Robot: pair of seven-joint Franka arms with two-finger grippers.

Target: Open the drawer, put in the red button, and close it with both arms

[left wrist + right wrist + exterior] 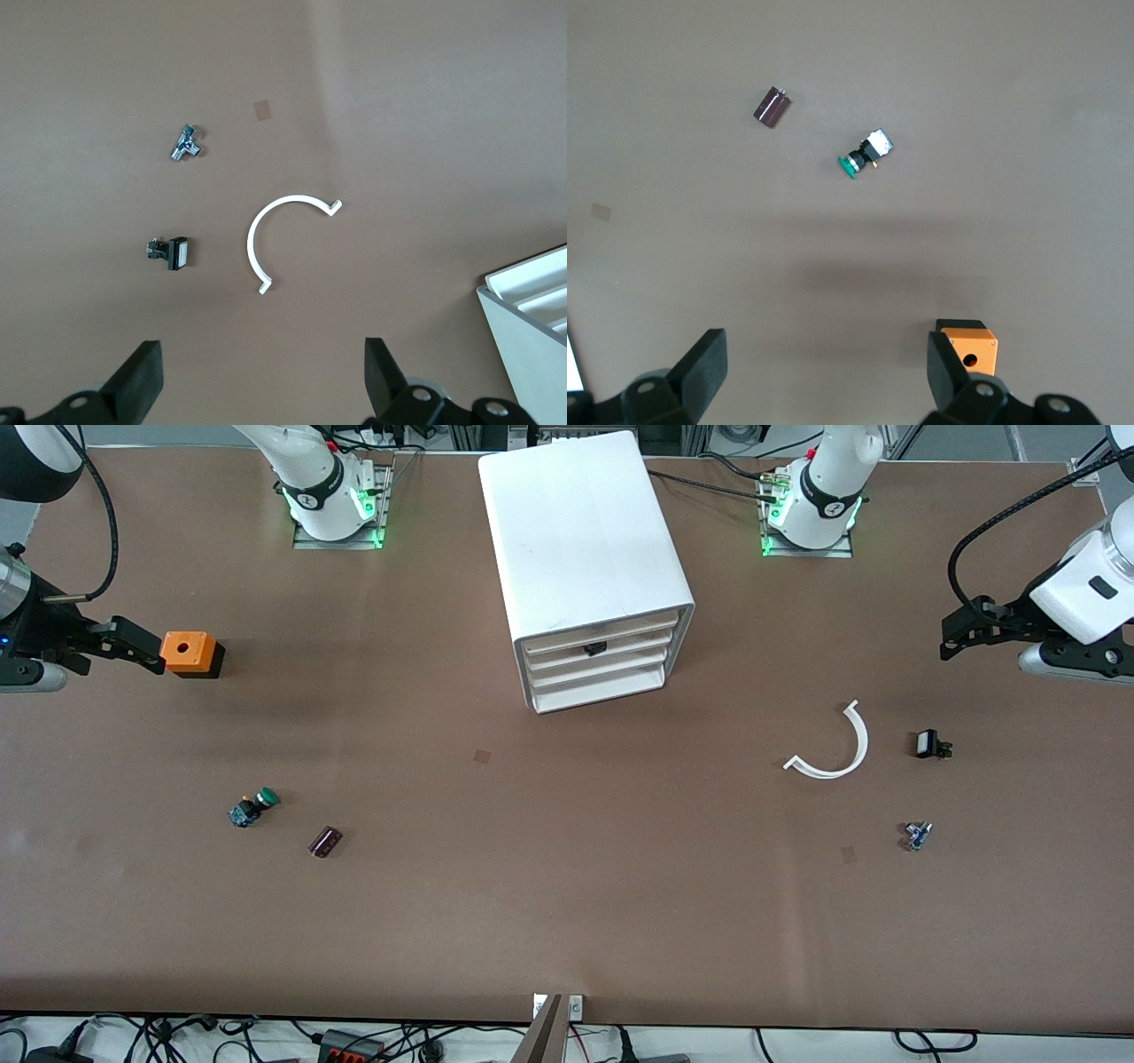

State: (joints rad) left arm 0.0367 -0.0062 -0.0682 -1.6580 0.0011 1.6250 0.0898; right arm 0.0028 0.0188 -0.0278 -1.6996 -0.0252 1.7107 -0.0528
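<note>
Both arms' fingers (142, 376) (704, 363) wide apart, empty

left claw (952, 638) spread wide (arm raised) | right claw (133, 646) likewise spread, arm raised

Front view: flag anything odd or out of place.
No red-capped button shows anywhere; only a green-capped push-button switch lies on the brown table. The white four-drawer cabinet sits askew. Left gripper and right gripper hover open.

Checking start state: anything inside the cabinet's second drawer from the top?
The drawer is shut in the cabinet, so its inside is hidden. Only its white front with a small dark handle shows. No red button is visible anywhere on the table.
</note>
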